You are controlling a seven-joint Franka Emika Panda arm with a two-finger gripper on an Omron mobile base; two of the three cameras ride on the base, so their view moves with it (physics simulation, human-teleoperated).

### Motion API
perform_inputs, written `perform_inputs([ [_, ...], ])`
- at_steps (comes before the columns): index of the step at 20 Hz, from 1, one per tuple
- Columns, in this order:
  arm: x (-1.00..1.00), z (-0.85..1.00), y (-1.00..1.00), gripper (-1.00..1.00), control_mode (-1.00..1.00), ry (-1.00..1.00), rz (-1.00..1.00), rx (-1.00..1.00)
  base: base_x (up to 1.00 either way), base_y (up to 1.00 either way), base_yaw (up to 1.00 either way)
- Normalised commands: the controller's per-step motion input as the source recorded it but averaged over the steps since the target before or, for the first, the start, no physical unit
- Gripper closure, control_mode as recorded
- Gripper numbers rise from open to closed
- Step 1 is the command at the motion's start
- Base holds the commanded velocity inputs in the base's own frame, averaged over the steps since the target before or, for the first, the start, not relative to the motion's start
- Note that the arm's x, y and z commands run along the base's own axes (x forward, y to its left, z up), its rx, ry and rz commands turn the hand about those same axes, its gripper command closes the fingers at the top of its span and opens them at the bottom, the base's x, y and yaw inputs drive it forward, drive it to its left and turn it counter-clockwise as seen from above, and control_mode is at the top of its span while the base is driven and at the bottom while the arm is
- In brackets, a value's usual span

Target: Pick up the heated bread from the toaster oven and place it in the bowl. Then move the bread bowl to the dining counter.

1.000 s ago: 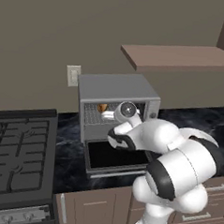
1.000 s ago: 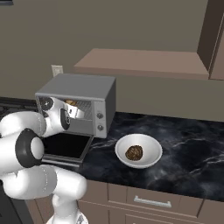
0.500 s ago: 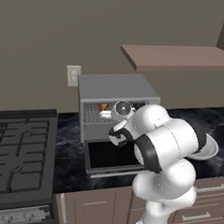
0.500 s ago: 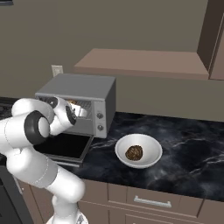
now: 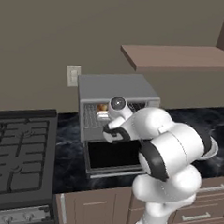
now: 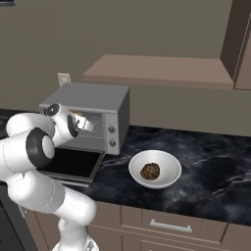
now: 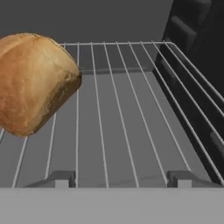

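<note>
One golden, crusty bread (image 7: 35, 83) sits on the wire rack (image 7: 131, 127) inside the grey metal oven (image 6: 95, 100), tilted, its long axis running from the rack's front left up toward the back. The hand (image 7: 118, 179) is in the oven mouth above the dropped glass door (image 5: 118, 156), its two fingertips (image 7: 59, 178) apart and gripping nothing. One white round bowl (image 6: 166, 179) on the black marbled bench (image 6: 215, 176) holds one dark brown lump (image 6: 150, 171).

black counter (image 6: 211, 166), toaster oven (image 6: 93, 105); bowl (image 6: 169, 174)
</note>
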Motion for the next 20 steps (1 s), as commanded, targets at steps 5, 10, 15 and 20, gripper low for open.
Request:
perform_inputs([
  [5, -1.0, -0.71, 0.0, -1.0, -1.0, 0.17, 0.0, -0.01, 0.0, 0.0, 0.0],
  [10, -1.0, -0.69, 0.0, -1.0, -1.0, 0.19, 0.0, 0.0, 0.0, 0.0, 0.0],
  [15, -1.0, -0.71, 0.04, -1.0, -1.0, 0.17, 0.0, -0.05, 0.0, 0.0, 0.0],
  [20, -0.55, -0.25, 0.06, -1.0, -1.0, 0.04, 0.01, -0.01, 0.0, 0.0, 0.0],
])
